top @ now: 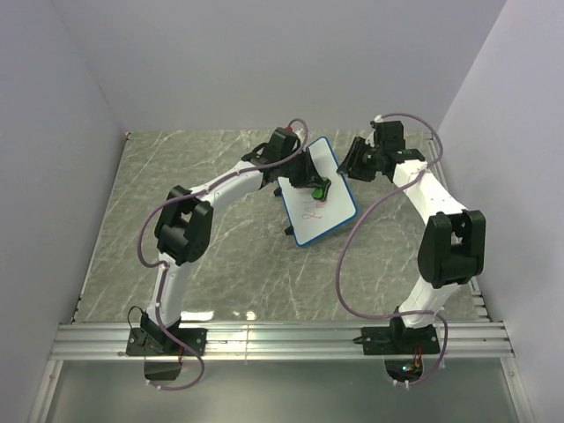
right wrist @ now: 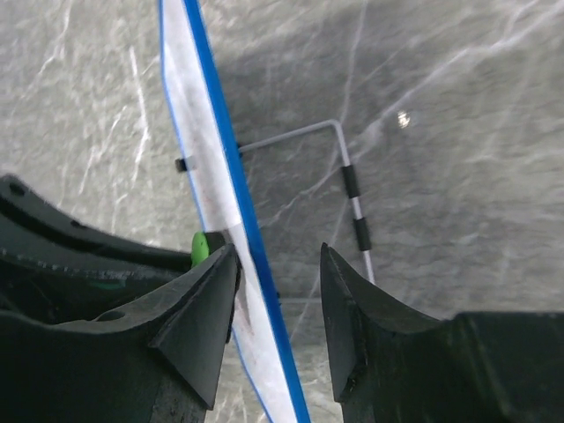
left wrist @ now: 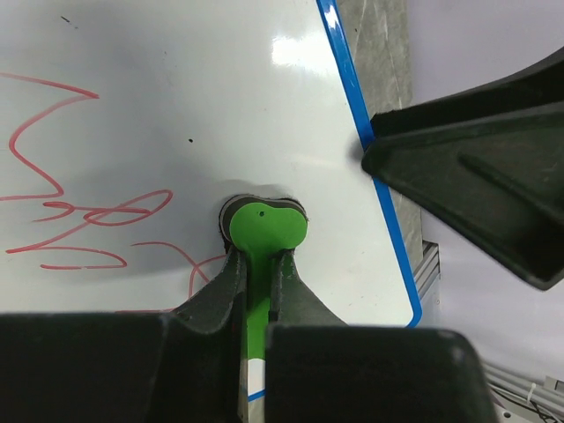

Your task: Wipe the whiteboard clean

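The whiteboard, white with a blue frame, stands tilted at mid-table with red scribbles on its face. My left gripper is shut on the small green eraser. In the left wrist view the eraser's head presses on the board, right of the scribbles, and my left gripper pinches its stem. My right gripper is open and straddles the board's right edge. In the right wrist view the blue edge runs between the jaws of my right gripper.
A wire stand with black sleeves props the board from behind, on the grey marbled table. White walls close in the left, back and right. An aluminium rail with the arm bases runs along the near edge.
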